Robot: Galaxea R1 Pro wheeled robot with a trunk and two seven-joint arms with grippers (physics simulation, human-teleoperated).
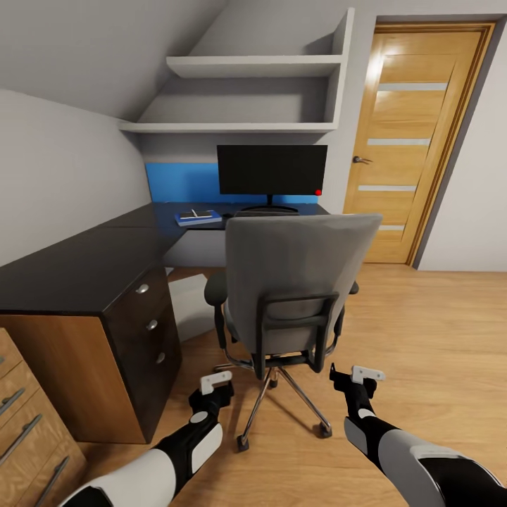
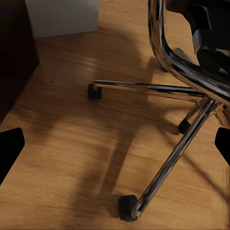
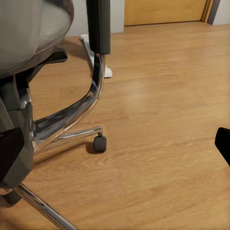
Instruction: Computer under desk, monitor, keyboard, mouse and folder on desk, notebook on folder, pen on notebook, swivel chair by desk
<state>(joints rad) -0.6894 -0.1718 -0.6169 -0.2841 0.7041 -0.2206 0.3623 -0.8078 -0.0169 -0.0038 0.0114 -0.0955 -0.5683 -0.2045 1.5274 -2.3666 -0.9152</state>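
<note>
The grey swivel chair point(image 1: 296, 282) stands with its back to me, in front of the black L-shaped desk point(image 1: 77, 271). The monitor point(image 1: 271, 169) stands on the desk's far part. Left of it lies the blue folder point(image 1: 200, 219) with the small notebook point(image 1: 190, 214) on top; the pen is too small to make out. The keyboard's edge and the mouse show just above the chair back. The light-grey computer point(image 1: 189, 304) point(image 2: 62, 17) sits under the desk. My left gripper point(image 1: 215, 389) point(image 2: 115, 148) hangs open near the chair's chrome base point(image 2: 177, 96). My right gripper point(image 1: 357, 377) point(image 3: 115, 148) is open beside the chair point(image 3: 28, 43).
A light wooden chest point(image 1: 24, 422) with bar handles stands at the near left, against the desk's drawer unit point(image 1: 151, 324). Wall shelves point(image 1: 253, 67) hang above the monitor. A wooden door point(image 1: 415, 141) is at the back right, with open wood floor point(image 1: 436, 331) before it.
</note>
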